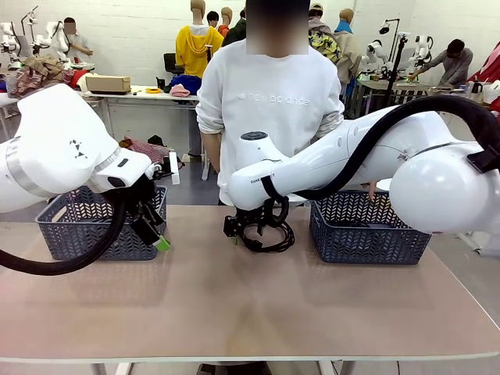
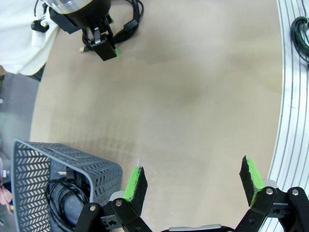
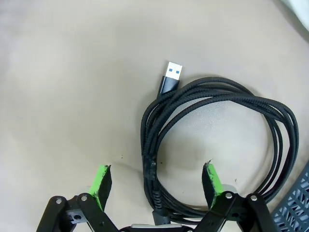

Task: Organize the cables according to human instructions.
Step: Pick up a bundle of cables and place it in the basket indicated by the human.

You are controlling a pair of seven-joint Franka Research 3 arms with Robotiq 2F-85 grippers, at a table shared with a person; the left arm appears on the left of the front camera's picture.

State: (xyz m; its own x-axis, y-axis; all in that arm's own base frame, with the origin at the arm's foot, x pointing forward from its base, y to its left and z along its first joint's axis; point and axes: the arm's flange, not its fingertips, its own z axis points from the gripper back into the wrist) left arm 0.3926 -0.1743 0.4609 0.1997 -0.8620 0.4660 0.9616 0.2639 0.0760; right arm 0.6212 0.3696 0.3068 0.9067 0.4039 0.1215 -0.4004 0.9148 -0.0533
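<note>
A black braided cable (image 3: 217,130) with a blue-tipped USB plug (image 3: 173,72) lies coiled on the tan table (image 1: 234,312), seen as the cable (image 1: 273,239) at centre. My right gripper (image 3: 157,186) hangs low over it, open, the coil's near strands between its green pads (image 3: 101,186). From the front that right gripper (image 1: 247,231) sits at the coil's left edge. My left gripper (image 1: 155,232) hovers open and holds nothing by the left basket; its pads (image 2: 135,183) stand wide above bare table. Another coiled cable (image 2: 63,193) lies in that basket.
Two grey mesh baskets stand at the back, left basket (image 1: 94,230) and right basket (image 1: 367,230). A person in a white top (image 1: 269,101) stands behind the table, one hand (image 1: 370,189) over the right basket. A metal rail (image 2: 289,121) runs along the table edge.
</note>
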